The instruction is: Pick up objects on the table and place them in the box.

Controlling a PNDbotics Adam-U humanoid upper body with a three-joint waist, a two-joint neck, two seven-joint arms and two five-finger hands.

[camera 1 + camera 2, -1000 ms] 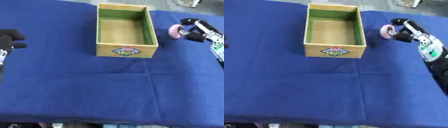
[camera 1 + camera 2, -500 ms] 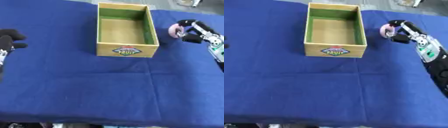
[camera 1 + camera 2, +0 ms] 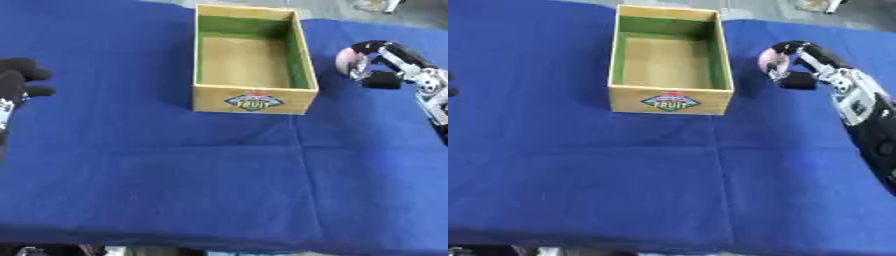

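**Surroundings, off-task**

Blue cloth (image 3: 175, 175) covers my whole work surface, front edge to far edge. A seam or crease runs straight across it just below the middle, another runs toward me from its centre. Beyond the far edge, a strip of grey floor (image 3: 763, 7). At the top right there, something pale, too blurred for me to name. Dark gap below the cloth's front edge.

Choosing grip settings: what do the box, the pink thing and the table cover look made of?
Box: probably wood or thick card, matte tan walls, green inside, printed label. Pink thing in the right hand: smooth, material unclear. Cover: blue cloth, with fold creases.
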